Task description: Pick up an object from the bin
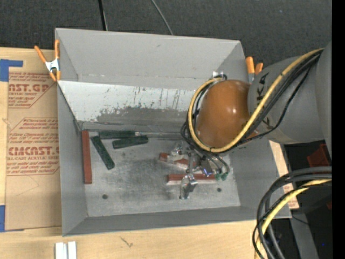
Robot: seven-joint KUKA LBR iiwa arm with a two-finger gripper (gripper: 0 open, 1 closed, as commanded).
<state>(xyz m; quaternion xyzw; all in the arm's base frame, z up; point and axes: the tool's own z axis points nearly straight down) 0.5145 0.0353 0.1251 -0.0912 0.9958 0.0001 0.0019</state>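
The grey bin (pixel 145 53) slopes loose parts onto its flat floor; the arm's orange cover (pixel 223 112) hangs low at right, the gripper (pixel 187 186) directly over a small reddish piece (pixel 175 178) right of centre, jaw state not discernible.

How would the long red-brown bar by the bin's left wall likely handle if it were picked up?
The red-brown bar looks straight and flat-sided, so it is probably stiff and unlikely to roll. Long and thin, it may tilt if gripped off-centre.
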